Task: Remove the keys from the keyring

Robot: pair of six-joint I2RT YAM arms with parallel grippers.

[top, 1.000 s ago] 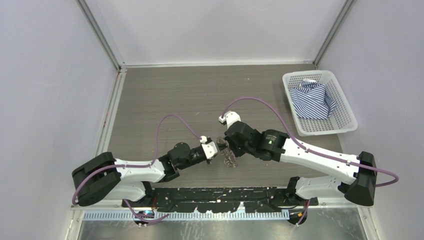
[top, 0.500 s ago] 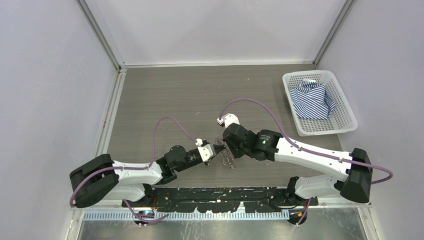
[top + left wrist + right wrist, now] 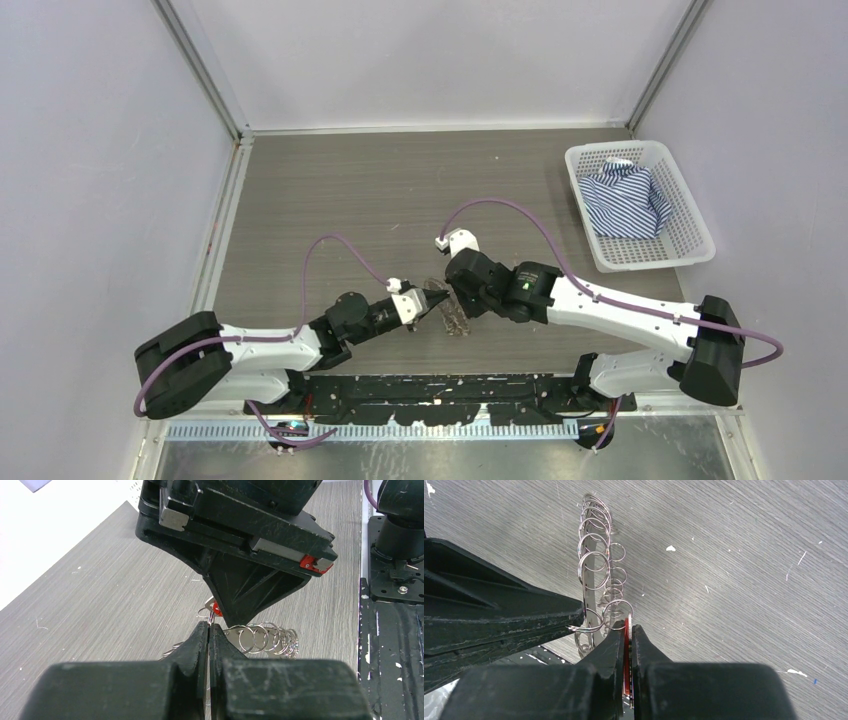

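**Top external view.** In the last second the left arm has drawn back toward the near-left. Its wrist now sits lower and its reach is flatter. The right arm has shifted slightly the same way. The two tips meet at the near centre of the table (image 3: 330,200), with the left gripper (image 3: 435,301) just left of the right gripper (image 3: 447,297). The keys (image 3: 458,320) hang in a bunch directly below them, in about the same place as before. The white basket (image 3: 690,215) with its striped cloth (image 3: 625,200) stands well apart at the far right.

**Left wrist view.** The left gripper (image 3: 208,626) has its fingers pressed together with no gap between them. The tips are at the first loop of the keyring (image 3: 265,639), which trails off to the right above the table. The right gripper (image 3: 220,616) comes down from above, and its point almost touches the left tips. The red-headed key (image 3: 216,609) shows beside it.

**Right wrist view.** The right gripper (image 3: 626,629) is clamped on the red-headed key (image 3: 626,652), which shows as a red sliver between the fingers. The left fingers enter from the left and pinch a loop of the keyring (image 3: 594,570).

**Finding.** Both grips appear set, one on the ring and one on the key. The arm shift reads as an early pull or repositioning. The key is not yet free of the ring.
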